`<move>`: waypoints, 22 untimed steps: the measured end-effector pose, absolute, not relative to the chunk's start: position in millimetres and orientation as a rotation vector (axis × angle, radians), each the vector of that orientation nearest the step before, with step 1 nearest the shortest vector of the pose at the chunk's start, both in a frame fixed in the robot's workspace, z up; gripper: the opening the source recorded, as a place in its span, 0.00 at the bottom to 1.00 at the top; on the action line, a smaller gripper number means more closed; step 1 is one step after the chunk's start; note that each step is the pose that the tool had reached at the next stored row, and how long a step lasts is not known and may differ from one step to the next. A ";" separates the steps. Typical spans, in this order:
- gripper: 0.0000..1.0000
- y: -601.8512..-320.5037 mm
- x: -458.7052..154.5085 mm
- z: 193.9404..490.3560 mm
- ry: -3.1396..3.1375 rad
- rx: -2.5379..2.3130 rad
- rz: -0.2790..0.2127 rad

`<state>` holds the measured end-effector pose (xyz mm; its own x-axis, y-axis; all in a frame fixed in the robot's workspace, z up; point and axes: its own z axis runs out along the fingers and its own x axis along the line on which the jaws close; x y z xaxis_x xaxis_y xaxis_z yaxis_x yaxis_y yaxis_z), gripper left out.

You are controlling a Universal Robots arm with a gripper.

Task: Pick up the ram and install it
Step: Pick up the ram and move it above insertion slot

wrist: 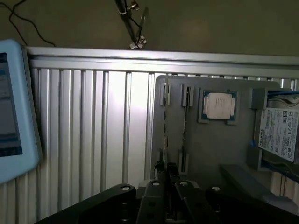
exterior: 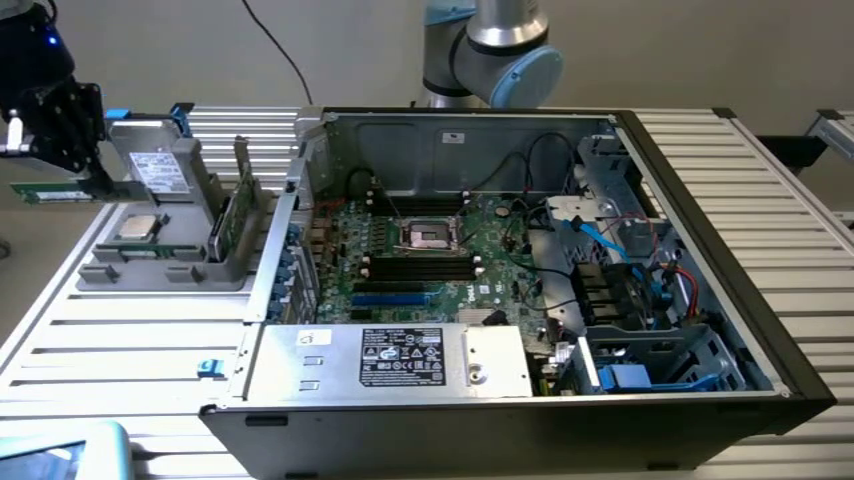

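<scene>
The ram (exterior: 54,191) is a thin green stick that hangs level in the air at the exterior view's left, just off the grey parts holder (exterior: 160,272). My gripper (exterior: 64,178) is above it, shut on it. In the wrist view the ram (wrist: 166,135) shows edge-on as a thin line running out from my fingers (wrist: 161,170), over the holder's edge (wrist: 159,116). The open computer case (exterior: 694,200) lies to the exterior view's right, and its black memory slots (exterior: 420,266) sit above and below the processor socket (exterior: 430,235).
The holder carries a square silver processor (exterior: 138,227) (wrist: 219,105), a grey drive with a white label (exterior: 160,170) (wrist: 278,133) and another upright green board (exterior: 238,210). A light-blue tablet (wrist: 9,107) lies on the slatted table (wrist: 93,130). Cables (exterior: 601,235) cross the case.
</scene>
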<state>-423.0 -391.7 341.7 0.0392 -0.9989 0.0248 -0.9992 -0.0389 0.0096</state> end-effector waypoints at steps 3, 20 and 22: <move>0.14 -392.2 -417.2 355.5 -2.153 2.252 0.013; 0.14 -395.6 -349.3 407.4 -2.144 2.253 0.000; 0.14 -395.6 -340.3 409.0 -2.144 2.253 -0.001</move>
<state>-340.3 -395.6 409.0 0.0498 -0.9985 0.0217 -0.9985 -0.0493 0.0235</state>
